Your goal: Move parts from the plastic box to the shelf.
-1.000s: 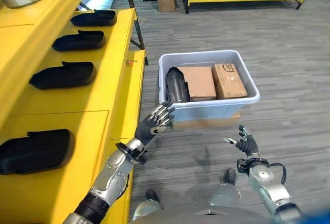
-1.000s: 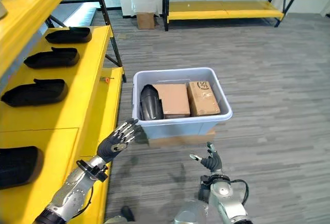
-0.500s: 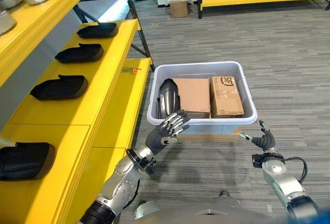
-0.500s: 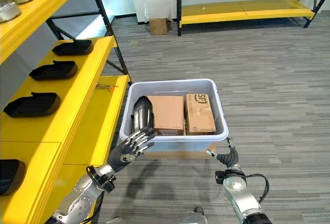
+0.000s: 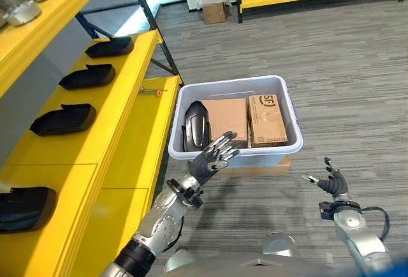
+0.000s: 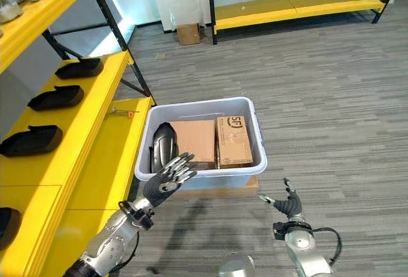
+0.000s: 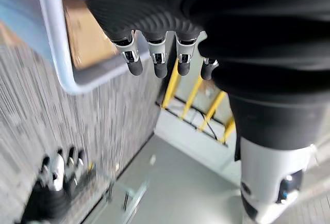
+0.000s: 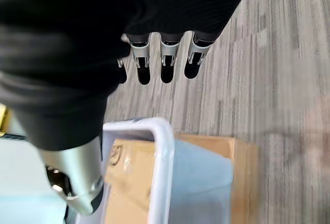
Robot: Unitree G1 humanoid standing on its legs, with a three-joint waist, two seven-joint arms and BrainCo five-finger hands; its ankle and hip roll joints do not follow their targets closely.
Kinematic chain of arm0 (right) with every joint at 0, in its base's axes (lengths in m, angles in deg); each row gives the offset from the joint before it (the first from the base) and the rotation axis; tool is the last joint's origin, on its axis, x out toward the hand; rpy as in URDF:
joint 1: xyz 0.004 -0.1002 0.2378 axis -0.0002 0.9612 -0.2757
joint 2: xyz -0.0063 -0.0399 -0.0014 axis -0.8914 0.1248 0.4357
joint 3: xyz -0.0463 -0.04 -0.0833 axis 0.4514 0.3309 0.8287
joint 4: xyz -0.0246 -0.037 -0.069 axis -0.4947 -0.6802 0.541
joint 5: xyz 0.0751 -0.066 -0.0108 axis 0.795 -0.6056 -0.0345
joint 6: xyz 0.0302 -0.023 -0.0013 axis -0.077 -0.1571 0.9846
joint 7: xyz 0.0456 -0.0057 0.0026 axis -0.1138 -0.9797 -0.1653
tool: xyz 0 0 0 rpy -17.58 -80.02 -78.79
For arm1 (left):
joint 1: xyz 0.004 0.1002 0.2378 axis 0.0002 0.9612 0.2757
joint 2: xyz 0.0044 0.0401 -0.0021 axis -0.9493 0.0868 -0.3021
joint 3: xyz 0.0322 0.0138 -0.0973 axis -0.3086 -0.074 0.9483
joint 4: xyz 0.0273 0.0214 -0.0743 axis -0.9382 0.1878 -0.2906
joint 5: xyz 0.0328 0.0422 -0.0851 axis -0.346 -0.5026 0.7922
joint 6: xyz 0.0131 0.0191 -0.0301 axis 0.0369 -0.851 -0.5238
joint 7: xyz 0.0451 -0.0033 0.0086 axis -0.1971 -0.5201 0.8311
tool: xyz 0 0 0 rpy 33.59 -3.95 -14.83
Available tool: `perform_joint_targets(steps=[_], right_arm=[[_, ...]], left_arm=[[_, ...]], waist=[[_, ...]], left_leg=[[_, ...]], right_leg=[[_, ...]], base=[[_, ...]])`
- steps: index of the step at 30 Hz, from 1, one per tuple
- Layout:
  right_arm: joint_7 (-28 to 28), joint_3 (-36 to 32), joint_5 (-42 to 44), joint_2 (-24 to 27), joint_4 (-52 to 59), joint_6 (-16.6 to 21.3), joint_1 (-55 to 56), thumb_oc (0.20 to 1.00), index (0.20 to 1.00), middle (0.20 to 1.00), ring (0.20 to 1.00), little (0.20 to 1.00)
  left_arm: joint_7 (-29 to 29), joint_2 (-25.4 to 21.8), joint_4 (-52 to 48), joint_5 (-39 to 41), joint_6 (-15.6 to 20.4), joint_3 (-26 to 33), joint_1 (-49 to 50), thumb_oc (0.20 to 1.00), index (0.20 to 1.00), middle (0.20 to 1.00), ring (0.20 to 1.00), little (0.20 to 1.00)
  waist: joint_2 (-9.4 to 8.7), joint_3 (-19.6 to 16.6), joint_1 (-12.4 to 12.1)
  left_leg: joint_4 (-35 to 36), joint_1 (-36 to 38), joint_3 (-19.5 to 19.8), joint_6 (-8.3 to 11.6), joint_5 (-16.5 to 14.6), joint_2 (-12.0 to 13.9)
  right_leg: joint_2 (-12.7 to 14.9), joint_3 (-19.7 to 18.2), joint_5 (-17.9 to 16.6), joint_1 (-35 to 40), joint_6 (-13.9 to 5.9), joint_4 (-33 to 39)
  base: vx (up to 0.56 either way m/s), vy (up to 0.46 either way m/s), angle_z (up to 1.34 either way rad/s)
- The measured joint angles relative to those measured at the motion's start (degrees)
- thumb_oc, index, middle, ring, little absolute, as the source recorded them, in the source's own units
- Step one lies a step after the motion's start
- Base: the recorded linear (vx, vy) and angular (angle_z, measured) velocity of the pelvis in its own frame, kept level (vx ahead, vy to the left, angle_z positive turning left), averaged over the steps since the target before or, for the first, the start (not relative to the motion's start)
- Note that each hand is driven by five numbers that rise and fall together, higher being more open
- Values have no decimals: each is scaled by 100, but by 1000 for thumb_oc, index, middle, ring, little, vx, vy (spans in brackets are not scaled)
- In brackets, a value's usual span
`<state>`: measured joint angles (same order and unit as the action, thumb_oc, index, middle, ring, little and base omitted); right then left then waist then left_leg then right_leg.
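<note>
Left hand (image 5: 215, 156) hovers at the near rim of the pale grey-blue plastic box (image 5: 290, 120) on the floor, fingers spread straight and holding nothing, palm turned toward the box. Right hand (image 5: 328, 183) hangs low over the grey wood-grain floor (image 5: 357, 73), off the box's near right corner and apart from it, fingers loosely splayed and likewise empty.

Inside the box, one black moulded plastic part (image 5: 196, 126) stands on edge against the left wall, just left of the left hand's fingertips. Beside it lie two brown cardboard cartons (image 5: 248, 120), taking up the rest of the box.

Over on the robot's left, the yellow metal shelf (image 5: 121, 124) already carries a row of matching black parts: four (image 5: 64, 118) sit spaced along it, the nearest cut off at the picture's edge. A small orange-tipped item lies at the shelf's far edge; it looks like a tool, though it is too small to tell.

So the job appears well on: most parts shelved, one left in the box, not yet gripped. Whether the cartons hide more parts cannot be told.
</note>
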<state>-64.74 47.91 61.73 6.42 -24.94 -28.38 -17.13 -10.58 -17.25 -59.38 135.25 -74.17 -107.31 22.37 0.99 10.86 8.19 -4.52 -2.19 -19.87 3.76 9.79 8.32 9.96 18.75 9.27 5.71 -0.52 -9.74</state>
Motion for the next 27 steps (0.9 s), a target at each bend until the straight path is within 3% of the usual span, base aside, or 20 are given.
perform_joint_targets(steps=[1,2,4,5,7,8,11,14,19,23,25,27], right_arm=[[-83,20,2,-55,161,14,304,1000,1000,1000,1000,1000],[-118,88,4,-29,332,17,461,1000,1000,1000,1000,1000],[-195,150,14,-23,318,53,524,1000,1000,1000,1000,1000],[-254,152,27,-28,231,61,475,1000,1000,1000,1000,1000],[-515,493,65,-36,128,56,84,1000,1000,1000,1000,1000],[-524,430,75,-50,343,64,88,1000,1000,1000,1000,1000],[-542,494,121,-49,424,45,119,1000,1000,1000,1000,1000],[-642,495,108,-106,531,24,52,1000,1000,1000,1000,1000],[-718,575,101,-248,541,27,-333,1000,1000,1000,1000,1000],[-617,591,104,-441,548,54,-734,1000,1000,1000,1000,1000],[-581,592,102,-458,549,44,-762,1000,1000,1000,1000,1000],[-586,671,104,-456,553,39,-736,1000,1000,1000,1000,1000]], left_arm=[[-36,-205,-10,1,4,163,193,1000,1000,1000,1000,1000],[-63,-265,-46,4,21,252,176,1000,1000,1000,1000,1000],[-155,-294,36,6,75,339,142,1000,1000,1000,1000,1000],[-164,-293,89,7,42,242,155,1000,1000,1000,1000,1000],[-176,-286,246,25,50,242,187,1000,1000,1000,1000,1000],[-210,-222,217,26,54,252,92,1000,1000,1000,1000,1000],[-210,-123,211,28,73,237,-156,1000,1000,1000,1000,1000],[-186,-200,212,-3,122,259,-312,1000,1000,1000,1000,1000],[-129,-365,194,-143,122,308,-318,1000,1000,1000,1000,1000],[-113,-382,214,-212,116,304,-306,1000,1000,1000,1000,1000],[-124,-384,223,-232,85,316,-316,1000,1000,1000,1000,1000],[-117,-472,210,-416,48,323,-291,1000,1000,1000,1000,1000]], waist=[[57,-128,72],[33,-144,75],[-88,-32,61],[48,52,92],[-19,234,-36],[107,264,126],[49,300,166],[-245,455,107],[-272,406,5],[-233,359,-120],[-212,342,-129],[-216,326,-150]], left_leg=[[171,150,-567,-386,57,3],[268,127,-517,-309,8,-27],[302,76,-454,-189,-87,-23],[488,221,-422,-291,-271,-77],[90,277,-118,-267,-536,-128],[342,541,-193,-226,-674,-255],[562,641,-186,-286,-642,-442],[567,720,-168,-361,-728,-579],[590,709,-143,-439,-817,-671],[622,708,-136,-568,-899,-722],[392,608,-154,-748,-1066,-795],[487,638,-89,-875,-1083,-764]], right_leg=[[-254,19,190,206,-133,-31],[-246,32,376,147,-165,-68],[-291,28,375,164,-120,-11],[-292,-6,386,116,-200,-76],[-112,-451,431,172,-205,-218],[-59,-441,401,328,-356,-198],[55,-388,342,397,-455,-68],[144,-368,305,461,-499,-101],[237,-367,162,395,-533,-224],[413,-398,-6,-148,-609,-1370],[642,-753,-522,-869,-1158,-2609],[628,-1114,-950,-1542,-1324,-3495]], base=[[336,158,9],[289,131,39],[271,153,25],[444,302,-3],[439,364,-66],[312,313,-59],[252,272,5],[214,254,14],[116,195,8],[91,250,11],[75,180,19],[46,17,-1]])
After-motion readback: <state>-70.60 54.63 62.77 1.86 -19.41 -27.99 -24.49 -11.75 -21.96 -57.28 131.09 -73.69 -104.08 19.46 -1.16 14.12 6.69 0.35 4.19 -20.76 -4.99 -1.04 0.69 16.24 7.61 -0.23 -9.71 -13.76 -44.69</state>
